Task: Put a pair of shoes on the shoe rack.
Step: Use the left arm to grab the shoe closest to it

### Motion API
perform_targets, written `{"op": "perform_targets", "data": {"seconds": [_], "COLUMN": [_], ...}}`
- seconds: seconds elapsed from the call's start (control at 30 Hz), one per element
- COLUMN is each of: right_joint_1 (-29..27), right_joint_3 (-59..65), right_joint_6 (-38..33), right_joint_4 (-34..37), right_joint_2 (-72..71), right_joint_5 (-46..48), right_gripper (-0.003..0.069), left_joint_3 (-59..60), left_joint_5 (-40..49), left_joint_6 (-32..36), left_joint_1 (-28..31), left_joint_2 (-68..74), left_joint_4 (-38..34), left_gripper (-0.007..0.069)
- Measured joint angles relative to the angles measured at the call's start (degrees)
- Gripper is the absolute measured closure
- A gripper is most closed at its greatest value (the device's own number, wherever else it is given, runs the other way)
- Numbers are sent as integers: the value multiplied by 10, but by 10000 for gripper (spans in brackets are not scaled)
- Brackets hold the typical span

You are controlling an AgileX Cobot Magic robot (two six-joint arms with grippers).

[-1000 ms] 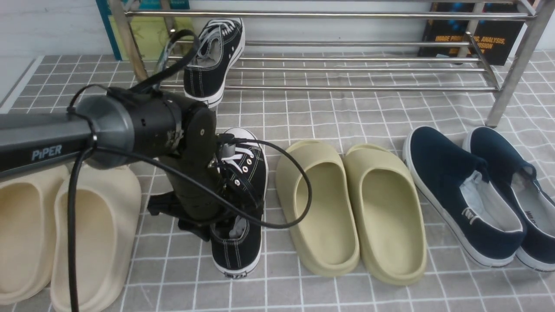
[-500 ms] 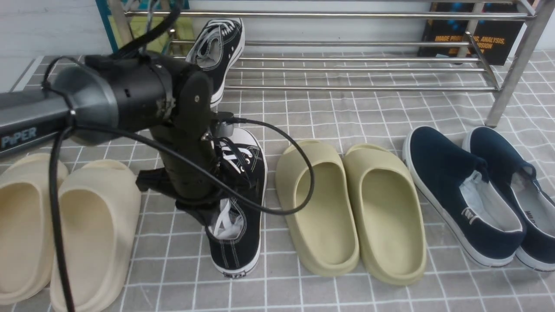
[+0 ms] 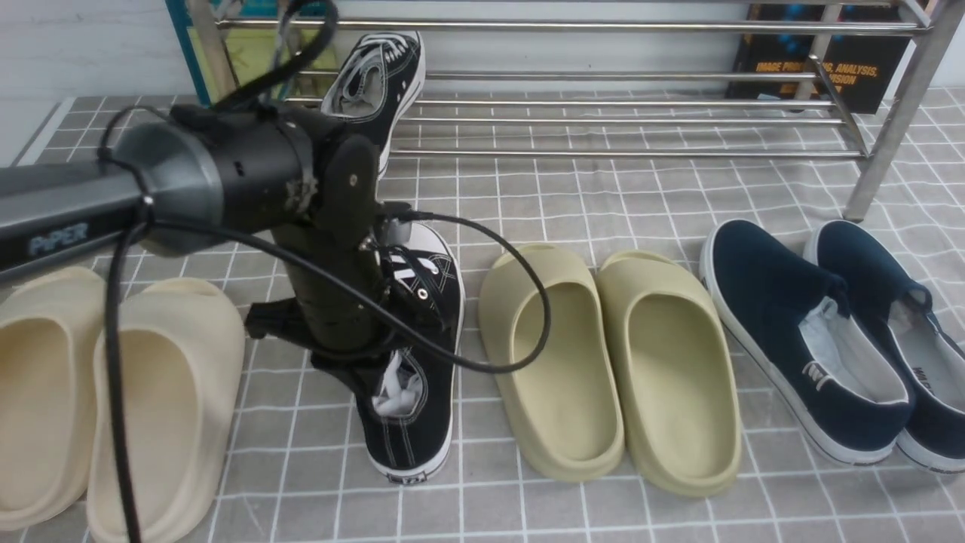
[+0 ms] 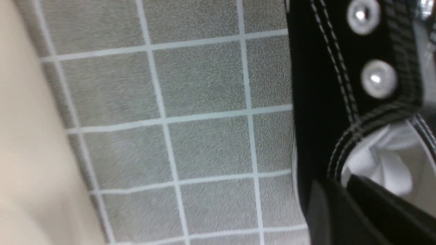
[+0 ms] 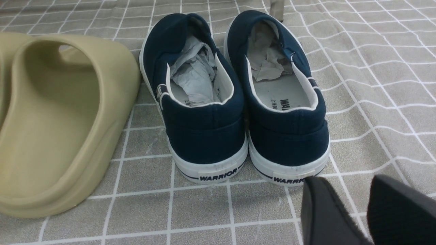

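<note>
Pinching the second sneaker [image 3: 418, 434] by its collar wall with my left jaws [image 4: 344, 194], ready to lift it toward the shoe rack [image 3: 603, 153] at twelve o'clock, where its mate [image 3: 398, 72] leans at eleven; my right jaws [image 5: 354, 190] hang apart, empty.

Black sneaker [image 3: 422, 422] (white laces [image 3: 428, 265]), navy slip-ons [image 3: 799, 332].

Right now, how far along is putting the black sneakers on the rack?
Done: one black sneaker rests on the shoe rack, on its lower bars. In hand: the left gripper has its fingers either side of the collar of the second sneaker, which sits on the floor. Left: lift it and set it beside the first.
</note>
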Motion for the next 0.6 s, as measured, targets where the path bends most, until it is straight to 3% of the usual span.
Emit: {"op": "perform_targets", "data": {"seconds": [0.03,0.27,0.43,0.6], "right_joint_1": [0,0,0,0], "right_joint_3": [0,0,0,0], "right_joint_6": [0,0,0,0], "right_joint_4": [0,0,0,0], "right_joint_2": [0,0,0,0], "right_joint_5": [0,0,0,0], "right_gripper": [419,420,420,420], "left_joint_3": [0,0,0,0], "left_joint_5": [0,5,-6,-4], "left_joint_6": [0,-22,-29,-29], "left_joint_1": [0,0,0,0], "left_joint_2": [0,-37,-2,59], "left_joint_4": [0,11,9,13], "left_gripper": [517,257,202,249]}}
